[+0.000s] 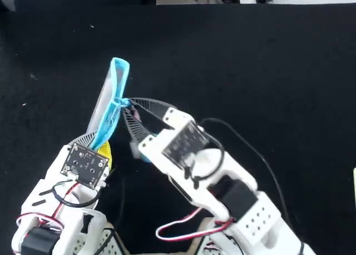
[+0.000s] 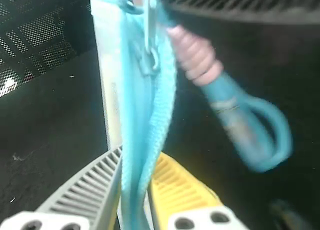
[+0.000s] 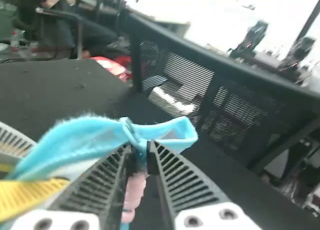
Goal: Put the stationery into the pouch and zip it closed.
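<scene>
The light-blue, clear-sided fabric pouch (image 1: 118, 77) (image 2: 145, 120) (image 3: 85, 137) is held off the black cloth table (image 1: 250, 60), edge-on, with the zip tape facing the arms. It is strung between both grippers. The metal zipper pull (image 2: 150, 34) sits partway along the blue tape.

Left gripper (image 1: 103, 139) (image 2: 140, 155) is clamped on the pouch's near end, with the grey ribbed finger (image 2: 85, 190) on one side and the yellow ribbed finger (image 2: 180, 190) (image 1: 104, 150) on the other. Both press on the fabric.

Right gripper (image 1: 128, 106) (image 3: 140, 147) comes in from the right side of the table. Its two dark ribbed fingers are almost together, pinched on the zipper pull where the tape bunches.

A pink-and-blue item with a looped end (image 2: 225, 107) (image 3: 132, 190) hangs just beside the pouch, outside it and under the right gripper's fingers. What it is and how it is attached cannot be told.

A black mesh barrier (image 3: 225, 104) stands past the table edge in the right wrist view.
</scene>
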`<action>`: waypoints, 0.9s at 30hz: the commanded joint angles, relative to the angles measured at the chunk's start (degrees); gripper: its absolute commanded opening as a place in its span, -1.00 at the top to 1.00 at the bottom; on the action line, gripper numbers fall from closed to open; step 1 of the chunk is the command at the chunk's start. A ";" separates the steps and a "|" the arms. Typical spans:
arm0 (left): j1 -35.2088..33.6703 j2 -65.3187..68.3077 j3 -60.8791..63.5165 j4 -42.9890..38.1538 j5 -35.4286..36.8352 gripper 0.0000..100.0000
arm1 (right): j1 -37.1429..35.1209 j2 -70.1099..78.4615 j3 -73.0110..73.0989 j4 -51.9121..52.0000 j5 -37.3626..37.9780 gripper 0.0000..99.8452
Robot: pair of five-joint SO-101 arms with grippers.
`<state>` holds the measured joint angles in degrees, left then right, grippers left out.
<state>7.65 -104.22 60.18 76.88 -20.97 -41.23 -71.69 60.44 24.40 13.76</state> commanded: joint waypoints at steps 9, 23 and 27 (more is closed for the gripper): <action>11.21 0.18 -0.31 3.52 2.55 0.94 | 1.67 -10.59 12.97 -9.41 -0.18 0.98; 10.51 0.18 -0.04 3.34 2.46 0.94 | 1.32 -10.86 0.40 17.58 4.48 0.60; 10.51 0.18 -0.04 3.43 2.46 0.94 | 1.23 -10.51 -1.10 20.22 10.11 0.60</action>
<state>18.29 -104.22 60.62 80.13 -19.30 -40.18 -82.68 62.73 43.03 20.35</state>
